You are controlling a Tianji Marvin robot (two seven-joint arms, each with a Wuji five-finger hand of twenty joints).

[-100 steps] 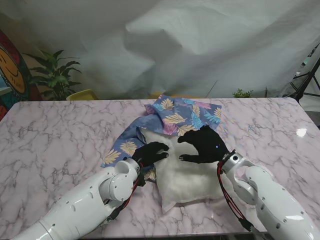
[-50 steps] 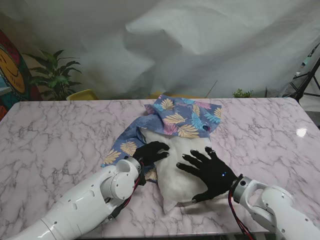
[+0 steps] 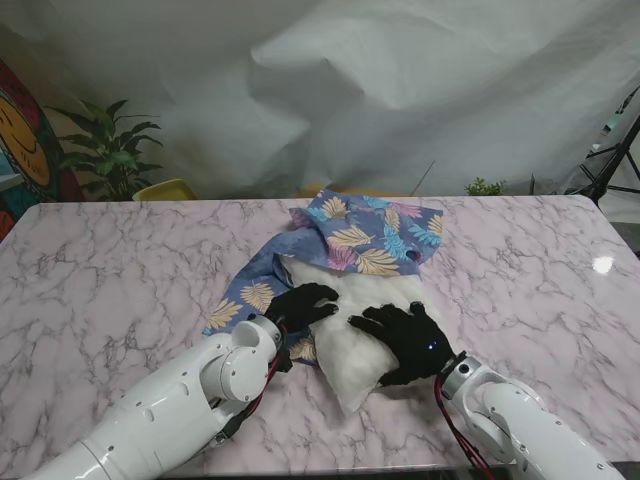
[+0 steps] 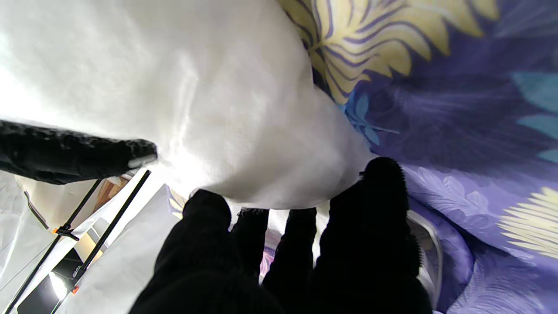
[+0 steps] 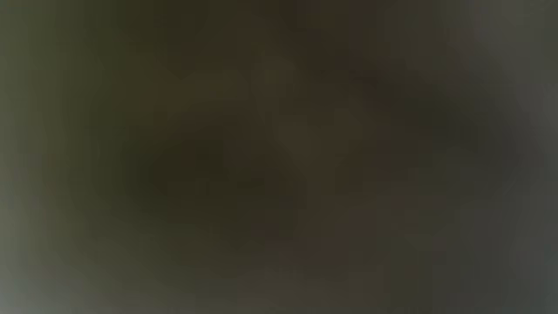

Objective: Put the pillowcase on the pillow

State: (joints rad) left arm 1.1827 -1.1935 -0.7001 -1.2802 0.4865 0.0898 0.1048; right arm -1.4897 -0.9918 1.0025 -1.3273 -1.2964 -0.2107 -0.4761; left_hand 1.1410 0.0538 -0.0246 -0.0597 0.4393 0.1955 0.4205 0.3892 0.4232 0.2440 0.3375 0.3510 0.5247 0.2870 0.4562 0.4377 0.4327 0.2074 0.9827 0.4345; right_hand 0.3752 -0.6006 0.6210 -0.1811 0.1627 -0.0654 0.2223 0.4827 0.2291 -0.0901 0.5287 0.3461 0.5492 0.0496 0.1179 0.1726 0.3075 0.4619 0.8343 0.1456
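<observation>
The white pillow (image 3: 350, 335) lies mid-table, its far end tucked into the blue floral pillowcase (image 3: 365, 235), whose loose cloth trails along the pillow's left side. My black-gloved left hand (image 3: 300, 303) rests part open on the pillow's left edge. In the left wrist view its fingers (image 4: 383, 192) and thumb (image 4: 78, 152) curl on the white pillow (image 4: 196, 96) beside the pillowcase (image 4: 457, 131). My right hand (image 3: 405, 340) sits on the pillow's near right part with fingers curled into it, and the pillow is bunched there. The right wrist view is dark and shows nothing.
The marble table (image 3: 120, 270) stretches wide to both sides. A potted plant (image 3: 110, 150) and a yellow object (image 3: 165, 189) stand beyond its far left edge, under a white backdrop sheet. A dark stand (image 3: 615, 150) is at the far right.
My right hand drew back toward me from the pillow's far part, spread flat, then curled its fingers into the near right side, squeezing the pillow narrower. The left hand stayed put.
</observation>
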